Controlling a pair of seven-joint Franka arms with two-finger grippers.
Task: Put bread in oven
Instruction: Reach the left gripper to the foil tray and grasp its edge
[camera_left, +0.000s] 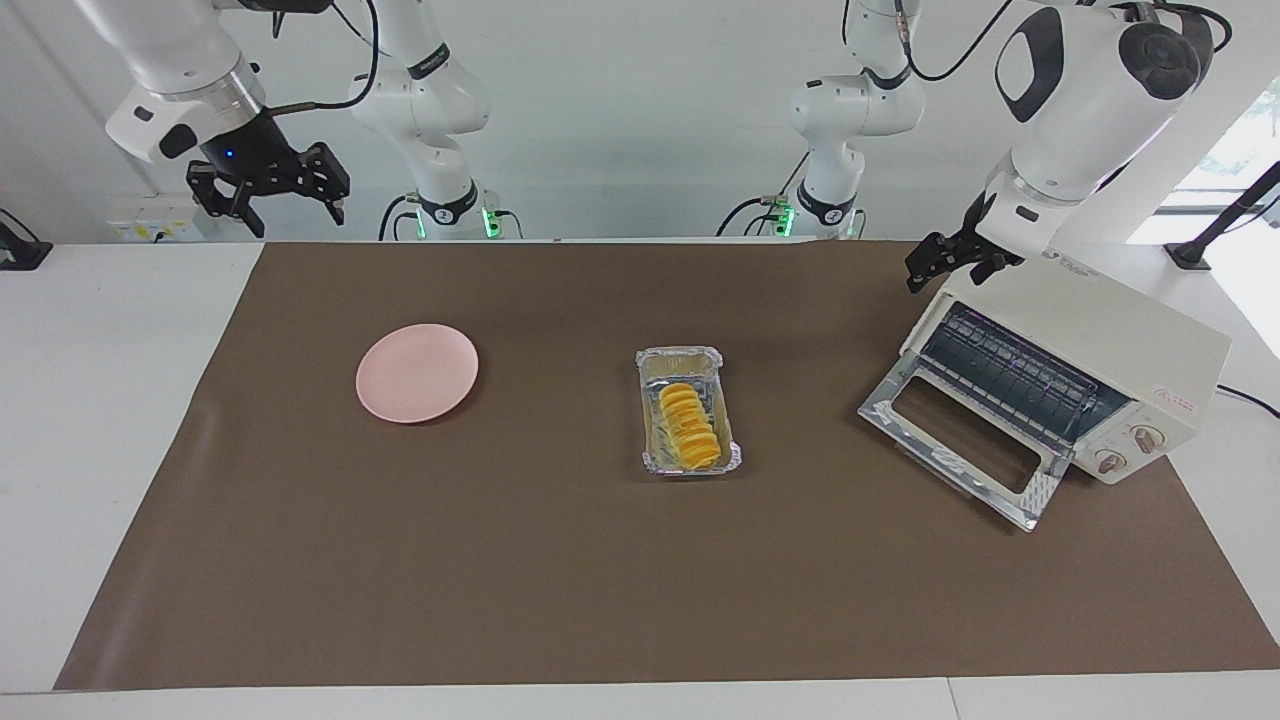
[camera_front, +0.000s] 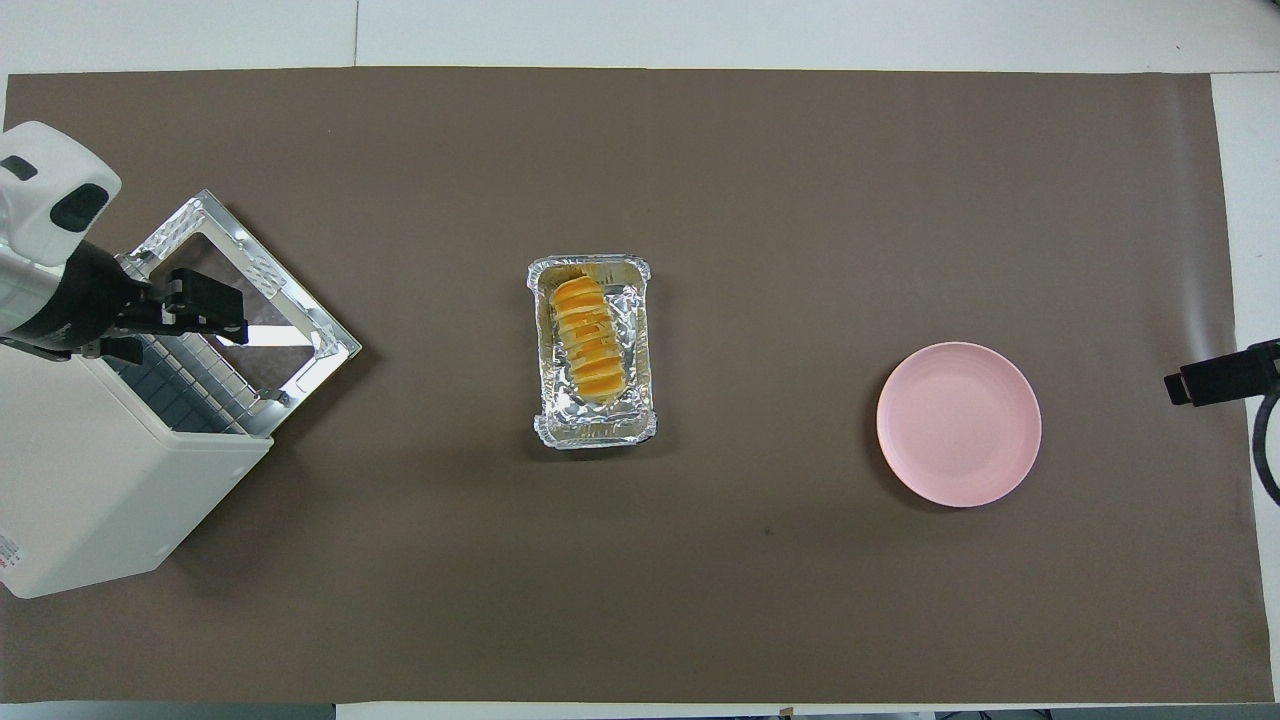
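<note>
The black left gripper (camera_left: 938, 265), fingers spread and holding nothing, is hovering at the frame's upper right over the cream-white toaster oven (camera_left: 1080, 340), whose glass door is hanging open. The black right gripper (camera_left: 268, 195), also spread, is hanging upper left. The golden ridged bread (camera_left: 688, 425) is lying mid-frame in a silver foil tray (camera_left: 650, 440).

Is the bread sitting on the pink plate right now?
No, the bread lies in the foil tray at the middle of the table, while the pink plate toward the right arm's end holds nothing.
</note>
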